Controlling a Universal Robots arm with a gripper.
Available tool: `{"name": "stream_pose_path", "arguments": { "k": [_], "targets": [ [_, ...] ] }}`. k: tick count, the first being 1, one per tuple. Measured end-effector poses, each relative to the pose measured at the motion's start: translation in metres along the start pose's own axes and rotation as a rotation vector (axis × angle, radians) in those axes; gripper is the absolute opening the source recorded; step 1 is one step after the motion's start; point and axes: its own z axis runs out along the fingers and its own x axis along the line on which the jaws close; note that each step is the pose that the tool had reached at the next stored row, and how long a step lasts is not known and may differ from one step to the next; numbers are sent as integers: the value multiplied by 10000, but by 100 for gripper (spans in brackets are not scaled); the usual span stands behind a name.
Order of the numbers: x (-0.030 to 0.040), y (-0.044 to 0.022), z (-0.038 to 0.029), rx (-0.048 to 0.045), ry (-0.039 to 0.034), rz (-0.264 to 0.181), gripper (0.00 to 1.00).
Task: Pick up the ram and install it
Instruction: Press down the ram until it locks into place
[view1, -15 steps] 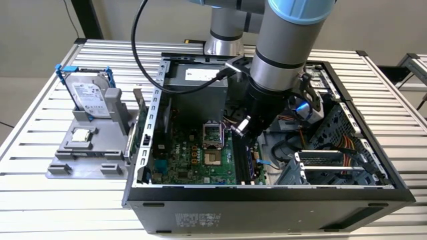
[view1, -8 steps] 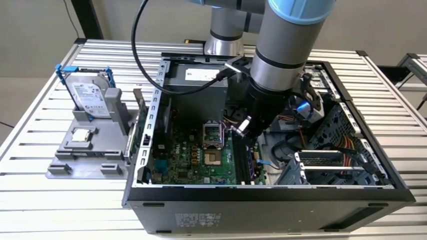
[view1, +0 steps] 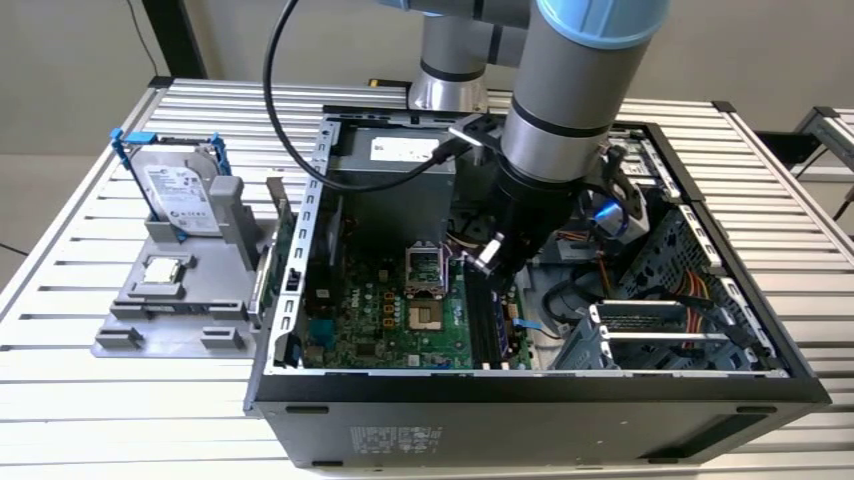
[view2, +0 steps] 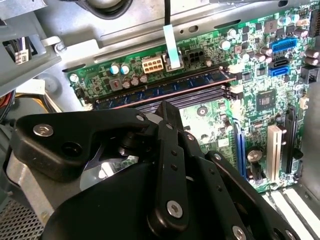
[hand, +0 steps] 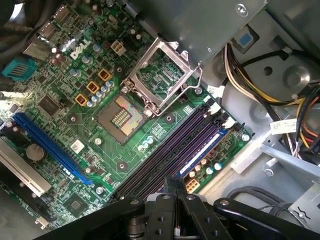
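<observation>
Slatted aluminium table (view1: 80, 330) carries an open computer case (view1: 534, 390), side panel off, motherboard (view1: 387, 320) facing up. On the exterior view's left, a grey fixture tray (view1: 167, 330) holds a hard drive (view1: 180, 195) in a blue frame and a small square chip (view1: 160, 270).

Arm reaches down into the case; gripper (view1: 491, 262) hangs over the memory slots (view1: 487, 325), near the right edge of the board. Both wrist views look past the black gripper linkage onto the slots (hand: 175, 150).

The ram (view2: 165, 89) appears to lie along the slot bank, a bluish stick with dark chips, in the slot farthest from the CPU socket (hand: 122, 117). Same stick reads as the blue strip (hand: 207, 147) in the first wrist view. Whether it is fully seated cannot be told; the end latches are too small to judge.

Tool state: the fingers are closed together. Nothing is visibly held.

Risks, as judgement:
- Stick sitting high at one end would leave a latch unlocked; uneven push would cause it.
- Pressing off-centre could flex the board or scrape neighbouring slots.
- Loose cables (hand: 250, 70) lie beside the slots and could snag the linkage.
</observation>
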Motion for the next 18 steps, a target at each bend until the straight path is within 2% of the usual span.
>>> {"name": "stream_pose_path", "arguments": {
  "k": [12, 18],
  "targets": [
    [-14, -13, 0, 11, -6, -354, 0],
    [-20, -18, 0, 19, -19, -721, 0]
  ]
}}
